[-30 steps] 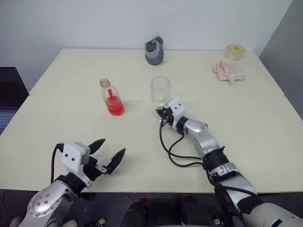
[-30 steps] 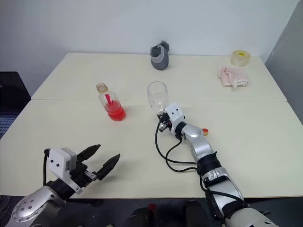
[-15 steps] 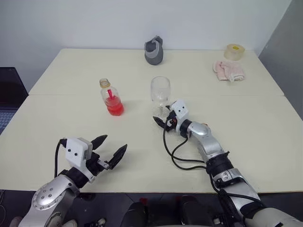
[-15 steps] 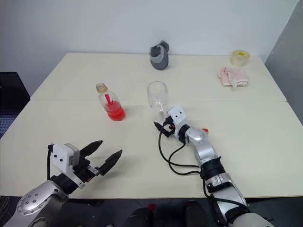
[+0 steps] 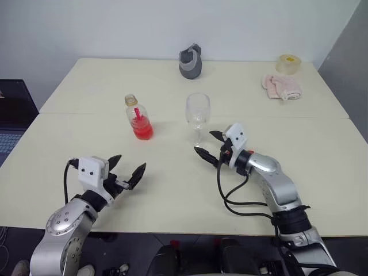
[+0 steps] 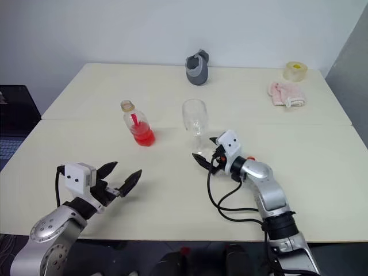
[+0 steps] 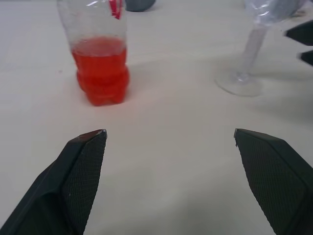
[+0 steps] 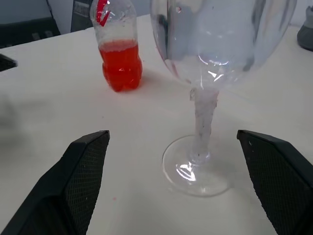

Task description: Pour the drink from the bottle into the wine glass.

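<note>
One bottle [image 5: 138,119] and one wine glass [image 5: 197,116] were seen standing upright on the pale tabletop [image 5: 322,149], both near its middle and apart from each other, the bottle toward the left edge of the two. The drink [image 7: 100,72], a bright red liquid, was held in the lower part of the bottle; the bottle's mouth was seen uncapped. The wine glass was seen empty, its round foot resting flat on the tabletop.

Two hands were counted. The left hand [image 5: 126,171] was seen over the tabletop near the near edge, toward the left, its two black fingers spread wide with nothing between them; it was well apart from the bottle. The right hand [image 5: 209,144] was seen just beside the wine glass, on the side of the near edge, its two fingers likewise spread wide and not touching the stem; nothing was gripped by it.

Three other things were counted along the far edge: one grey object [image 5: 190,61] near the middle of that edge, one pink cloth [image 5: 281,86] toward the far right corner, and one roll of tape [image 5: 288,63] just behind the cloth. A seam [image 5: 86,114] was seen running across the tabletop from left edge to right edge, behind the bottle and the glass.
</note>
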